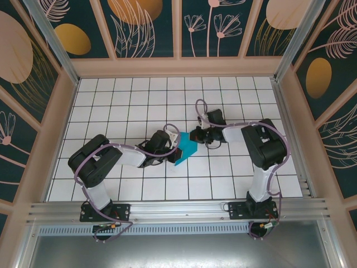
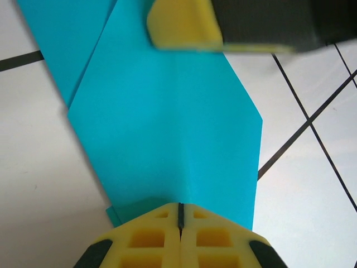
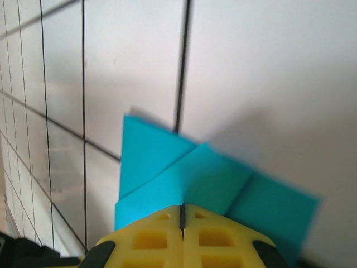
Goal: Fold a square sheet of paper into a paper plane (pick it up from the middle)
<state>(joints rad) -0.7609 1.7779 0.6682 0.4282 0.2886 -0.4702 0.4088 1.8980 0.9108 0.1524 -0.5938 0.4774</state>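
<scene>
The sheet of paper (image 1: 184, 151) is a folded, creased teal shape held between both arms near the table's middle. My left gripper (image 1: 174, 147) is at its left edge. In the left wrist view the yellow jaws (image 2: 180, 207) are shut, and a crease in the paper (image 2: 167, 123) runs into their seam. My right gripper (image 1: 196, 135) is at the paper's upper right corner, with one of its yellow fingers (image 2: 181, 25) visible across the sheet. In the right wrist view its jaws (image 3: 182, 209) are shut on the layered teal flaps (image 3: 189, 176), which cast a shadow on the tiles.
The white grid table (image 1: 139, 100) stretches around the arms. Patterned walls (image 1: 178, 28) and a metal frame enclose it. The aluminium rail (image 1: 178, 212) with both arm bases runs along the near edge.
</scene>
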